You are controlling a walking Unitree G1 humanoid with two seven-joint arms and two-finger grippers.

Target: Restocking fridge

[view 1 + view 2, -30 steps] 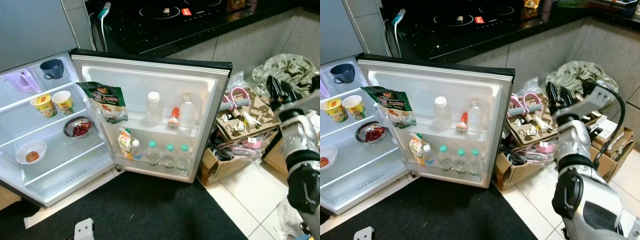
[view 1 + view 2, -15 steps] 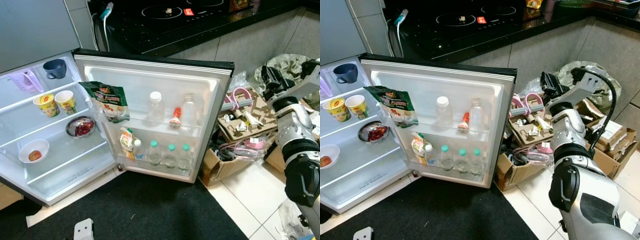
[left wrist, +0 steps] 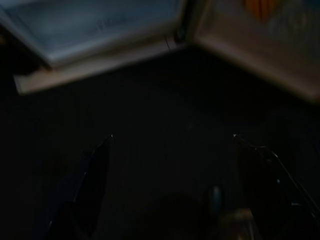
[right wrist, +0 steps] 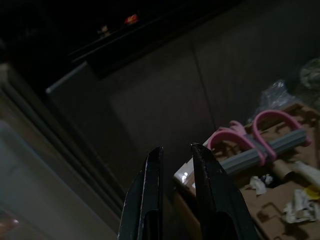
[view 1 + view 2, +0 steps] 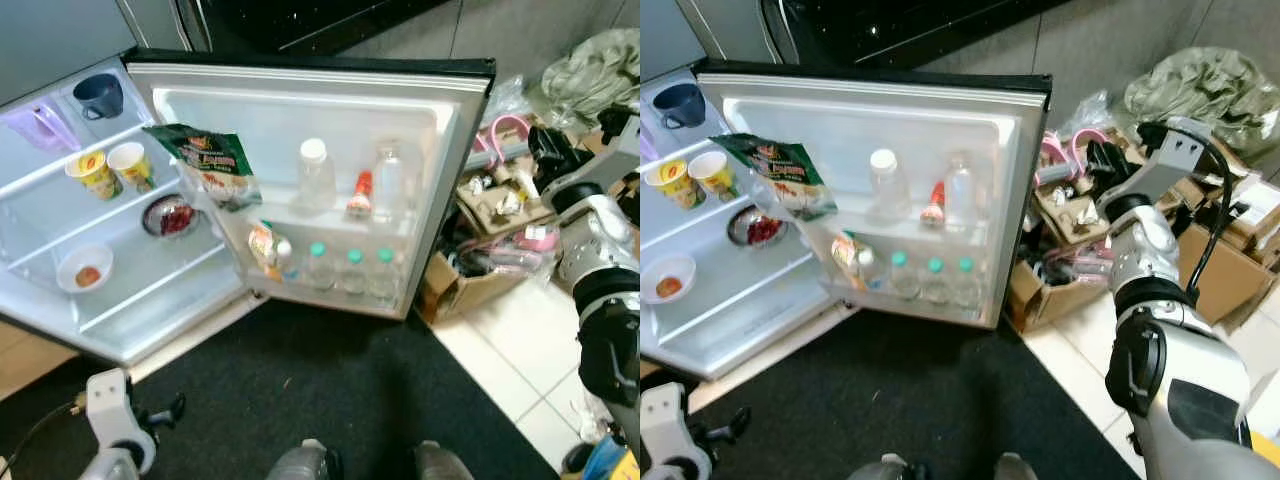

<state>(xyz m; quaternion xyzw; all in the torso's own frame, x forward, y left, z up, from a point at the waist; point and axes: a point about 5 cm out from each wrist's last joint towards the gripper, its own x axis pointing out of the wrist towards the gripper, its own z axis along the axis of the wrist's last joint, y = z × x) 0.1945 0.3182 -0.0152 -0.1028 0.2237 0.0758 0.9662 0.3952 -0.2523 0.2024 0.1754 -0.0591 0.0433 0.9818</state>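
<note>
I see the fridge (image 5: 90, 330) open, its door (image 5: 940, 130) racks stocked with bottles. My right hand (image 4: 172, 165) is raised beside the door's outer edge, fingers nearly closed on nothing. My left hand (image 3: 170, 150) hangs open over the dark mat (image 5: 330, 390).

Right arm raised at about 3 o'clock of the head view, silver forearm bent up at the elbow, wrist angled toward 11 o'clock. Right gripper (image 4: 176, 165) has its two black fingers (image 4: 147, 200) nearly together, a narrow gap between them, nothing held. Left arm low at 7 o'clock, moving; left gripper (image 3: 172, 145) fingers (image 3: 92, 175) spread wide apart, pointing down. Two feet show at 6 o'clock.
</note>
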